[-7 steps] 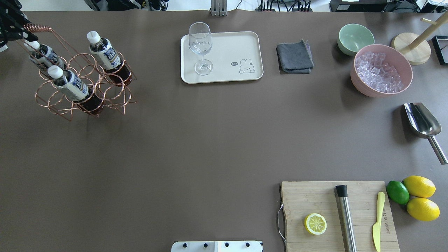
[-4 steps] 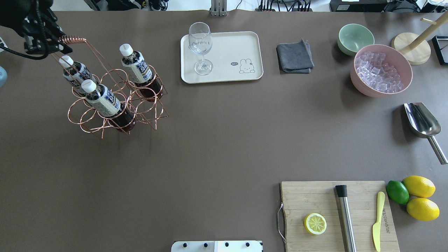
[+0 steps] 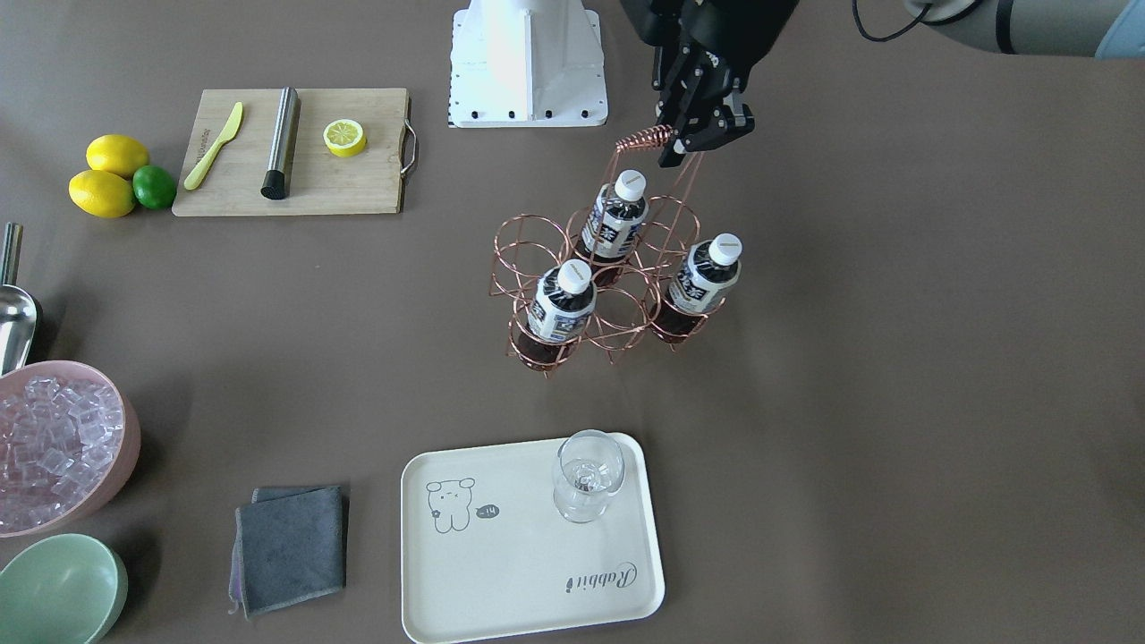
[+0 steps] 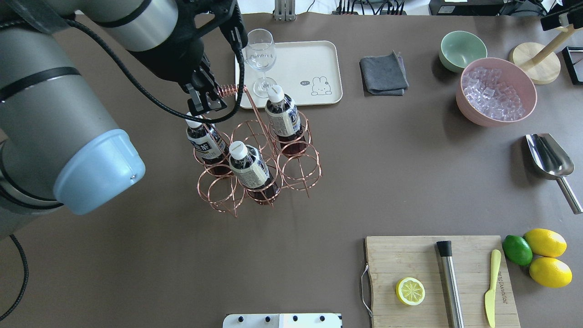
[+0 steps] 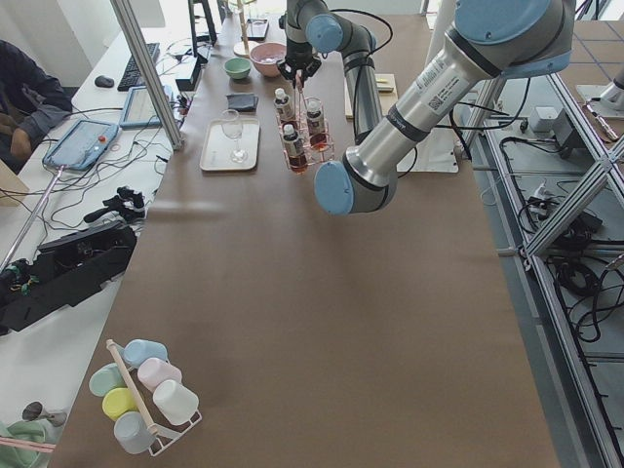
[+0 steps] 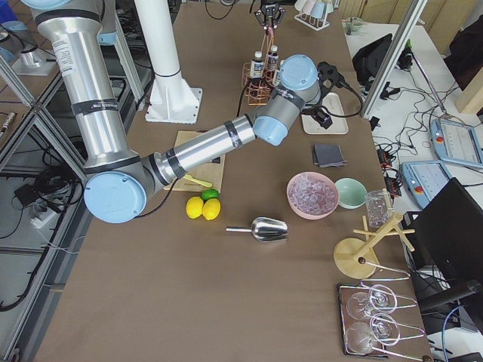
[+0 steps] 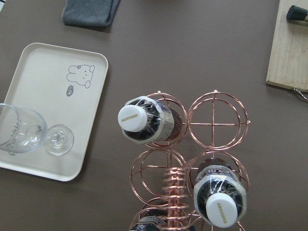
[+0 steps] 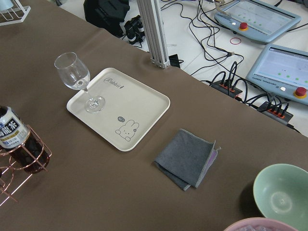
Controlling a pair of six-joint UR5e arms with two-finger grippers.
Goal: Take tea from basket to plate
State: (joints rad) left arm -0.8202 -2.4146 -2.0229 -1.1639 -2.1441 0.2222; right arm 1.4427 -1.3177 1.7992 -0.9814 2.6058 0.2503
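From where I stand, the left gripper (image 4: 210,98) is pinched on the coiled handle (image 4: 230,89) of the copper wire basket (image 7: 217,123). The three tea bottles (image 4: 248,166) stand in its rings, caps up, and the other rings are open. I can't tell whether the basket's feet touch the counter (image 4: 182,273).

The basket sits near the long, robot-side edge of the plate (image 3: 501,572), with a strip of bare counter between them. A stemmed glass (image 3: 586,487) stands on the plate at the corner nearest the basket; the surface from there to the rabbit print lies open.

A folded grey cloth (image 4: 382,73) lies apart from the plate's short edge on the robot's right. A wide stretch of counter separates the basket from the cutting board (image 4: 410,264).

The right gripper (image 6: 324,111) is only a small dark shape far off, and it is spread wide open.
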